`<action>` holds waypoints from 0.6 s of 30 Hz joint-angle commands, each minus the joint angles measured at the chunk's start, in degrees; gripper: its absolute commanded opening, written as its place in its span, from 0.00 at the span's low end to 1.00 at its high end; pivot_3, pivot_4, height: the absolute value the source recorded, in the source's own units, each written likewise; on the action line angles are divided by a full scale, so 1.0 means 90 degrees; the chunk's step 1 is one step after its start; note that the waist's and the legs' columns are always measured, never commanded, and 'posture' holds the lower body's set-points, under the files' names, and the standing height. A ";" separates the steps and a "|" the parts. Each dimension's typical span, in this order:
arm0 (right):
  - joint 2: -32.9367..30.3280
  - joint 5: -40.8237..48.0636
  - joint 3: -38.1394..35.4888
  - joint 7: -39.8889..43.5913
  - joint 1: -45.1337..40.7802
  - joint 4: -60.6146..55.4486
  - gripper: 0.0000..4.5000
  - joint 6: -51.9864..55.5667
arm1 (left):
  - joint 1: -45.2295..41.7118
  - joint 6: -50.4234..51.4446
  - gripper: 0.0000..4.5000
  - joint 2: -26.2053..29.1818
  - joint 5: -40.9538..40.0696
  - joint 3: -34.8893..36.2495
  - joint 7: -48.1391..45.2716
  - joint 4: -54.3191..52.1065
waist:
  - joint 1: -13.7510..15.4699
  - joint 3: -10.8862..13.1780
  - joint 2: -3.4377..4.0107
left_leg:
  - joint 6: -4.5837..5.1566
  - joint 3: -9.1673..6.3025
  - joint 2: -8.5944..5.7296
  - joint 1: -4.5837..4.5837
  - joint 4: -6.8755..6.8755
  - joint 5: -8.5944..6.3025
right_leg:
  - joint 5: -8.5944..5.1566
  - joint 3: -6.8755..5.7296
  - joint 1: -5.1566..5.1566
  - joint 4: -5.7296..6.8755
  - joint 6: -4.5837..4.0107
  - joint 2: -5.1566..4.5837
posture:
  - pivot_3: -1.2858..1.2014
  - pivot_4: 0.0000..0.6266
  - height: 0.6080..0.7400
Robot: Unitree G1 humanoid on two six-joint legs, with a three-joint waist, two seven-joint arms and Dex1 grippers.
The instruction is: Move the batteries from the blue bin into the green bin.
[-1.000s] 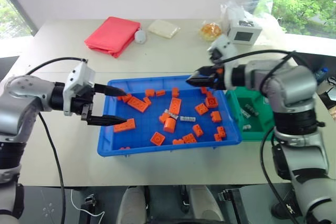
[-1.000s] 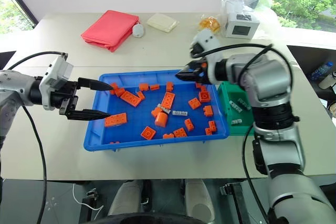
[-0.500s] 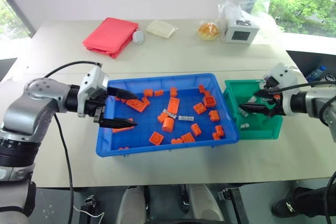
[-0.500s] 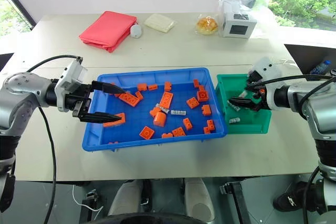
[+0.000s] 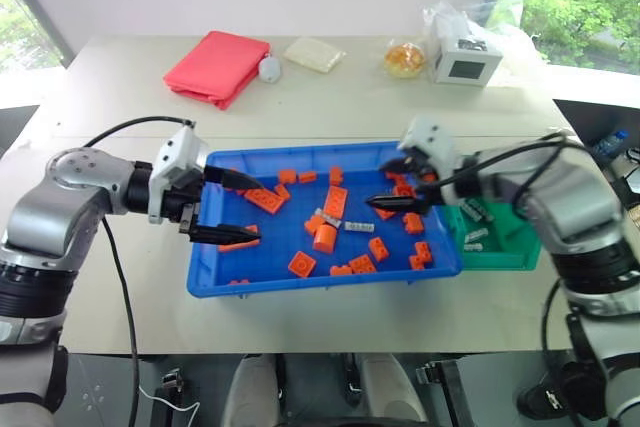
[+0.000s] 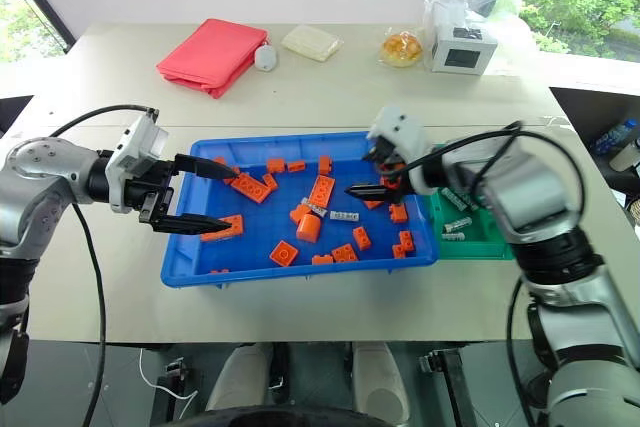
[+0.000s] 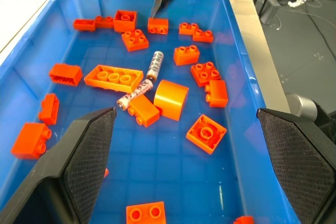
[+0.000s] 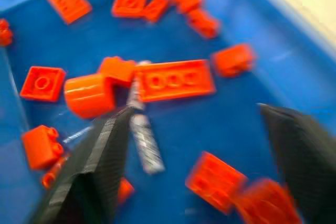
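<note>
The blue bin (image 5: 205,277) lies in the middle of the table, strewn with orange bricks. Two batteries (image 5: 357,226) (image 5: 325,215) rest near its centre, also seen in the left wrist view as batteries (image 7: 156,65) (image 7: 134,94). My right gripper (image 5: 385,190) hovers open over the bin's right half, its fingers pointing toward a battery (image 8: 147,142), nothing between them. At the bin's left rim my left gripper (image 5: 235,208) is open and empty. To the right of the blue bin, the green bin (image 5: 500,259) holds batteries (image 5: 477,237).
Orange bricks (image 5: 332,200) crowd round the batteries in the blue bin. At the far side of the table are a red cloth (image 5: 215,65), a pale block (image 5: 313,54), a bagged bun (image 5: 403,57) and a white box (image 5: 462,65).
The right gripper went from the blue bin's far right corner to the green bin, opened there, and has swung back left over the blue bin. The left gripper has stayed put.
</note>
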 commanded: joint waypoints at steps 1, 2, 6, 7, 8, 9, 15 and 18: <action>0.0273 -0.0045 0.0171 -0.0205 -0.0119 -0.0146 0.39 0.0206 | 0.0102 0.0111 1.00 0.0207 -0.0111 0.0327 0.0106 -0.0313 | -0.0001 0.0000 0.0000 | 0.0000 0.0000 0.0000 0.0000 0.0000 0.0000 | 0.0000 0.0000 0.0000 0.0000 0.0000 0.0000 | 0.52 0.24 0.97; 0.0393 0.0008 0.0194 -0.0261 -0.0100 -0.0145 0.39 0.0330 | 0.0150 0.0139 1.00 0.0241 -0.0138 0.0368 0.0128 -0.0359 | -0.0004 0.0000 0.0000 | 0.0000 -0.0001 0.0000 0.0000 0.0000 0.0000 | 0.0000 0.0000 0.0001 0.0000 0.0000 0.0000 | 0.52 0.24 0.97; 0.0540 -0.0101 0.0467 -0.0330 0.0079 -0.0120 0.39 0.0336 | 0.0400 0.0267 1.00 0.0332 -0.0239 0.0504 0.0201 -0.0580 | -0.0006 0.0000 -0.0001 | 0.0000 -0.0003 0.0002 0.0002 0.0000 0.0000 | 0.0000 -0.0002 0.0001 0.0003 0.0001 0.0003 | 0.52 0.24 0.97; 0.0574 -0.0102 0.0477 -0.0357 0.0069 -0.0067 0.39 0.0358 | 0.0432 0.0278 1.00 0.0343 -0.0248 0.0521 0.0211 -0.0612 | -0.0005 0.0000 0.0000 | 0.0000 -0.0003 0.0002 0.0002 -0.0001 0.0000 | 0.0000 -0.0003 0.0001 0.0002 0.0000 0.0003 | 0.52 0.24 0.97; 0.0600 -0.0119 0.0496 -0.0377 0.0061 -0.0003 0.39 0.0347 | 0.0452 0.0288 1.00 0.0350 -0.0261 0.0535 0.0232 -0.0635 | -0.0004 0.0000 0.0000 | 0.0000 -0.0003 0.0002 0.0002 -0.0001 0.0000 | 0.0000 -0.0002 0.0002 0.0002 0.0000 0.0002 | 0.52 0.24 0.97; 0.0616 -0.0162 0.0530 -0.0402 0.0056 0.0082 0.39 0.0319 | 0.0457 0.0307 1.00 0.0352 -0.0274 0.0547 0.0263 -0.0645 | -0.0004 0.0000 -0.0001 | 0.0000 -0.0003 0.0002 0.0002 0.0000 0.0000 | 0.0000 -0.0003 0.0001 0.0002 0.0000 0.0002 | 0.52 0.24 0.97; 0.0744 -0.0137 0.0520 -0.0509 0.0081 0.0153 0.39 0.0482 | 0.0503 0.0245 1.00 0.0342 -0.0249 0.0566 0.0365 -0.0625 | -0.0006 0.0000 -0.0001 | 0.0000 -0.0002 0.0002 0.0005 0.0000 0.0000 | 0.0000 -0.0003 0.0003 0.0002 0.0000 0.0003 | 0.52 0.24 0.97; 0.0838 -0.0081 0.0493 -0.0579 0.0098 0.0095 0.39 0.0582 | 0.0497 0.0190 1.00 0.0317 -0.0224 0.0524 0.0392 -0.0600 | -0.0011 0.0000 -0.0001 | 0.0000 -0.0003 0.0003 0.0005 -0.0001 0.0000 | 0.0000 -0.0003 0.0003 0.0003 0.0001 0.0004 | 0.52 0.24 0.97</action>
